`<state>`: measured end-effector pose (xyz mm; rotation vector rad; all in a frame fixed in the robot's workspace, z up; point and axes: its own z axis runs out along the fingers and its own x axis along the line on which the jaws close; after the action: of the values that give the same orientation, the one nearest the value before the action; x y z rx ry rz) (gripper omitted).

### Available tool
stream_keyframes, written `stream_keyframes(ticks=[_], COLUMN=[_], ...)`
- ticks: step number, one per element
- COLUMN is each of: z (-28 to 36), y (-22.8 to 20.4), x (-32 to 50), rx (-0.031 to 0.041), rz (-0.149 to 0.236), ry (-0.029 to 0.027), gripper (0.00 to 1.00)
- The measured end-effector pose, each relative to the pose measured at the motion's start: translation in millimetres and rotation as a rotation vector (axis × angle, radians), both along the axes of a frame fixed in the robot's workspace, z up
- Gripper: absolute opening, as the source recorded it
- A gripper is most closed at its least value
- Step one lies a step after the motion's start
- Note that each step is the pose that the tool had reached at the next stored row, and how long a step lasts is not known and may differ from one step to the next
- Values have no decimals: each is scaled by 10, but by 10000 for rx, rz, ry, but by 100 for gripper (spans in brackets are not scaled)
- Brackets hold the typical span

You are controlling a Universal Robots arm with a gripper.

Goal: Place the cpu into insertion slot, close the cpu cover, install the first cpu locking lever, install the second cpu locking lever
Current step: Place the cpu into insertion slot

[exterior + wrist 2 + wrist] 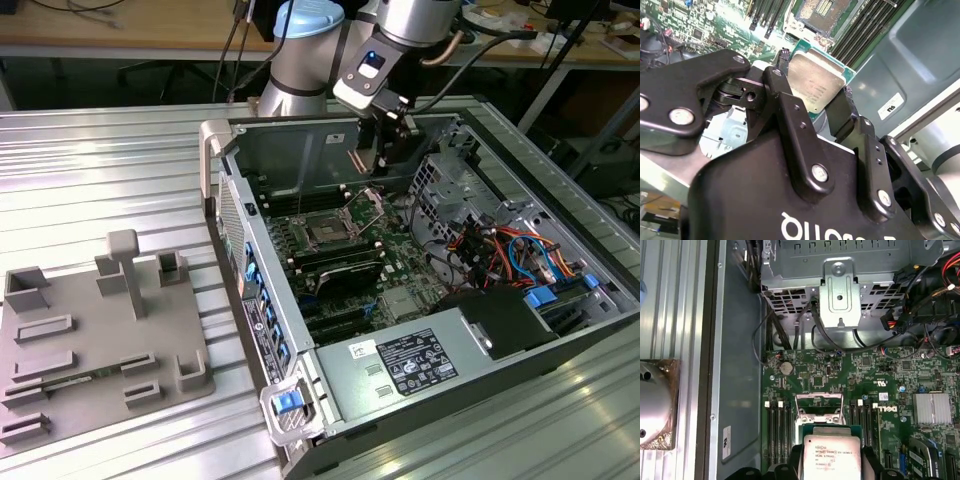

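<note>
My gripper (812,86) is shut on the cpu (816,80), a flat silver square with a green edge, which sits tilted between the black fingers (790,120). In the first wrist view the cpu (832,452) hangs in the gripper (832,465) just in front of the raised cpu cover (819,407), a thin silver frame. The insertion slot (821,11) lies open on the green board between long black memory slots. In the exterior view the gripper (393,160) hangs inside the open computer case, above the cpu cover (372,204) and beside the insertion slot (325,231).
A metal drive cage (840,295) with dark cables stands beyond the slot. A silver heatsink (932,407) sits on the board. Red and blue cables (510,250) and a power supply (400,365) fill the case's near end. A grey fixture (100,340) lies on the ribbed table.
</note>
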<state>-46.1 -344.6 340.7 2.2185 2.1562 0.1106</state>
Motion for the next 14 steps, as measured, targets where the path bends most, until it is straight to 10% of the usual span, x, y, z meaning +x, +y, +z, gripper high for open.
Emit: stream_keyframes(ticks=[9,14], z=[-12,-30], y=[-1,-1], x=[0,0], rx=[-8,-168], rz=[-176,-175], ry=[6,5], gripper=[55,55])
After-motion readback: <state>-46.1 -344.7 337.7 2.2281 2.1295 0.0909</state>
